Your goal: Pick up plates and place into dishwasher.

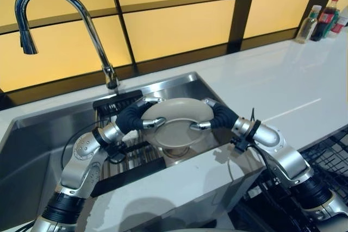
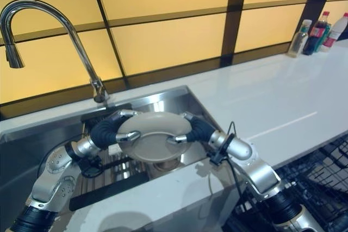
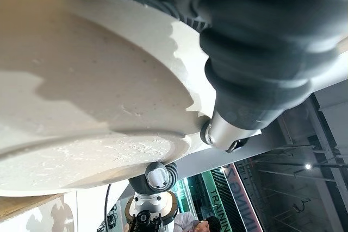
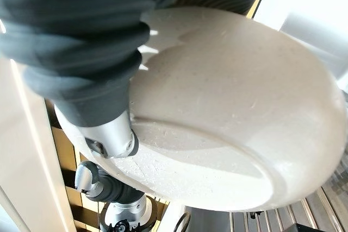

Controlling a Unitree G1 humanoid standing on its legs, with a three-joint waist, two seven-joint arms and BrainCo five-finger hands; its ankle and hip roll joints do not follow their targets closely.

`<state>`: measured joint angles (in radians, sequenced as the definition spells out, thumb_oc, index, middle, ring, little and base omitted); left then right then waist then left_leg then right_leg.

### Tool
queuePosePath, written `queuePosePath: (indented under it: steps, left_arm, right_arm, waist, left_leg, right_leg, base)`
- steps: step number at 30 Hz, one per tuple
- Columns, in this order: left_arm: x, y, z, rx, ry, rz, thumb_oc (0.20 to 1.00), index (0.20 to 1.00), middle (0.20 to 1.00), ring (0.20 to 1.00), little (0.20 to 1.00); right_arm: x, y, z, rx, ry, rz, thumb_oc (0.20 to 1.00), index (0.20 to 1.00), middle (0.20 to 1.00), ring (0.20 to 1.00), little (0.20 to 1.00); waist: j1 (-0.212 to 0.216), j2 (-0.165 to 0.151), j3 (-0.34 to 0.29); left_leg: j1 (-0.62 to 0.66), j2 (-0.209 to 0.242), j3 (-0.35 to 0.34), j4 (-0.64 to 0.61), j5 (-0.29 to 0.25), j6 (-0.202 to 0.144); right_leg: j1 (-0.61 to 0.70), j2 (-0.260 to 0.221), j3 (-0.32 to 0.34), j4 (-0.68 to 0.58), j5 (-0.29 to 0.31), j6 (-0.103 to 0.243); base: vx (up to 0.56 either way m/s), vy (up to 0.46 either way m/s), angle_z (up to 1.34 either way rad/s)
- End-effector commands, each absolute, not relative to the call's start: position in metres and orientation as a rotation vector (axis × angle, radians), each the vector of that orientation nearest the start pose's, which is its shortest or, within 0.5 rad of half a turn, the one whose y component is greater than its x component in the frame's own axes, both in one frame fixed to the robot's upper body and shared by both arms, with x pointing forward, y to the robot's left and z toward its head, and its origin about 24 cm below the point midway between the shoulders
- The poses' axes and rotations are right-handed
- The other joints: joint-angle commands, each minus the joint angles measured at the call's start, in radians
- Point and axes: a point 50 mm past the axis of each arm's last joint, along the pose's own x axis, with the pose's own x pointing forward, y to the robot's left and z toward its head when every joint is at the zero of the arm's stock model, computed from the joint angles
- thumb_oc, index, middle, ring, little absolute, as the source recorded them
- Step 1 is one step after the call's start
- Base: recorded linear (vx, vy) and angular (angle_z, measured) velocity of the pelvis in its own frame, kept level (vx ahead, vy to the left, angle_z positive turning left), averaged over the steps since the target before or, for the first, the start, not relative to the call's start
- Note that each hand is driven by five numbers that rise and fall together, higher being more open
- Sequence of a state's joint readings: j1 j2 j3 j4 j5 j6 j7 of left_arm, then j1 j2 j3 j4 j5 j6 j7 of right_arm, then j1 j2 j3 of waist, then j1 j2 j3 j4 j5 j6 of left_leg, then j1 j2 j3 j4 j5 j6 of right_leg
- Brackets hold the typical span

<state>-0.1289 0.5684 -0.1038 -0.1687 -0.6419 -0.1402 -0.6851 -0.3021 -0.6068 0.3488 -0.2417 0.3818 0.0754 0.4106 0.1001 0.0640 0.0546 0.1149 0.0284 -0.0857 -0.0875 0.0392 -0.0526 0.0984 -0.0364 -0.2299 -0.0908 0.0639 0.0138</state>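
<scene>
Beige plate (image 1: 179, 126) held above the steel sink (image 1: 49, 134), left hand (image 1: 133, 115) and right hand (image 1: 217, 117) fingers curled round its opposite edges

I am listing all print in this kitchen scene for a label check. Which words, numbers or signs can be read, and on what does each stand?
Bottles with coloured labels at the far end of the white counter: print too small to read.
Green banner in the background of the left wrist view: pale letters, cut off and blurred, not readable whole.
Round beige plate over the steel sink: no print.
</scene>
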Motion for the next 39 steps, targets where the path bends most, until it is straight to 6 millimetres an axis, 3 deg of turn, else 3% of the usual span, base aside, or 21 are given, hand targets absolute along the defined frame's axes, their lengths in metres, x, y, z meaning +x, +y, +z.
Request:
queuePosePath:
  steps: [1, 5, 6, 7, 29, 35, 39]
  left_arm:
    - [0.257, 0.165, 0.155, 0.047, -0.458, -0.915, 0.200, 0.200, 0.200, 0.200, 0.200]
    - [0.259, 0.166, 0.153, 0.043, -0.443, -0.884, 0.200, 0.200, 0.200, 0.200, 0.200]
    - [0.260, 0.167, 0.153, 0.041, -0.439, -0.870, 0.523, 0.523, 0.523, 0.523, 0.523]
    - [0.260, 0.167, 0.151, 0.043, -0.430, -0.860, 1.000, 1.000, 1.000, 1.000, 1.000]
    - [0.266, 0.177, 0.144, -0.090, -0.436, -0.659, 1.000, 1.000, 1.000, 1.000, 1.000]
    - [0.266, 0.183, 0.143, -0.098, -0.437, -0.618, 1.000, 1.000, 1.000, 1.000, 1.000]
    - [0.264, 0.190, 0.141, -0.106, -0.426, -0.568, 1.000, 1.000, 1.000, 1.000, 1.000]
  right_arm:
    - [0.262, -0.108, 0.159, -0.330, -0.343, 0.869, 0.200, 0.200, 0.200, 0.200, 0.200]
    - [0.263, -0.110, 0.161, -0.333, -0.350, 0.851, 0.200, 0.200, 0.200, 0.200, 0.200]
    - [0.264, -0.110, 0.161, -0.333, -0.352, 0.845, 0.200, 0.200, 0.200, 0.200, 0.200]
    - [0.264, -0.110, 0.162, -0.334, -0.355, 0.840, 0.200, 0.200, 0.200, 0.200, 0.200]
    - [0.277, -0.132, 0.186, -0.431, -0.471, 0.585, 0.200, 0.200, 0.200, 0.200, 0.200]
    - [0.280, -0.150, 0.197, -0.500, -0.539, 0.395, 0.200, 0.200, 0.200, 0.200, 0.200]
    - [0.278, -0.175, 0.203, -0.490, -0.585, 0.189, 0.200, 0.200, 0.200, 0.200, 0.200]
  waist:
    - [0.005, -0.057, -0.041]
    - [0.004, -0.056, -0.040]
    - [0.005, -0.056, -0.041]
    - [0.005, -0.056, -0.041]
    - [0.002, -0.060, -0.043]
    - [-0.005, -0.060, -0.042]
    - [-0.021, -0.052, -0.044]
  left_leg:
    - [0.003, -0.043, 0.019, 0.001, -0.080, 0.021]
    - [0.005, -0.043, 0.021, 0.001, -0.080, 0.021]
    - [0.005, -0.043, 0.021, 0.001, -0.081, 0.021]
    - [0.005, -0.042, 0.022, 0.002, -0.081, 0.021]
    - [0.010, -0.041, 0.029, 0.004, -0.089, 0.026]
    - [0.011, -0.040, 0.037, 0.002, -0.091, 0.028]
    - [0.012, -0.039, 0.045, 0.000, -0.096, 0.032]
  right_leg:
    - [0.047, -0.029, 0.024, 0.019, -0.114, 0.064]
    - [0.048, -0.029, 0.023, 0.020, -0.114, 0.064]
    - [0.047, -0.029, 0.022, 0.020, -0.114, 0.064]
    - [0.047, -0.030, 0.022, 0.021, -0.115, 0.063]
    - [0.047, -0.027, 0.030, 0.026, -0.119, 0.060]
    - [0.043, -0.027, 0.037, 0.029, -0.118, 0.061]
    - [0.037, -0.027, 0.051, 0.035, -0.120, 0.064]
  base:
    - [0.00, 0.000, 0.00]
    - [0.00, 0.000, 0.00]
    - [0.00, 0.000, 0.00]
    - [0.00, 0.000, 0.00]
    - [0.00, 0.000, 0.00]
    - [0.00, 0.000, 0.00]
    - [0.00, 0.000, 0.00]
